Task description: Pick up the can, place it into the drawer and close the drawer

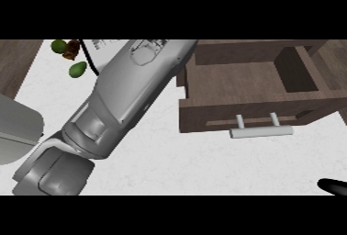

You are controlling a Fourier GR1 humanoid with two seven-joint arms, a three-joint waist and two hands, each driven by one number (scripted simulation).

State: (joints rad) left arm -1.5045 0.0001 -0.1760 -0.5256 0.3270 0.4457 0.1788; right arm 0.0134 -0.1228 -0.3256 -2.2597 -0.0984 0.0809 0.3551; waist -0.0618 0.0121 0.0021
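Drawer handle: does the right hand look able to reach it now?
Probably yes. Only bare counter lies between the right hand and the drawer handle; the left forearm lies well to the left.

Matt wood drawer (pixel 217 114), seemingly metal handle (pixel 261 131)

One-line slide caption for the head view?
Left forearm lies diagonally across the white counter beside the open wooden drawer, handle toward the robot.

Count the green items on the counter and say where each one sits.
2. The upper green item lies near the view's top left; the lower green item sits just below and right of it, beside the grey forearm. The forearm may hide more.
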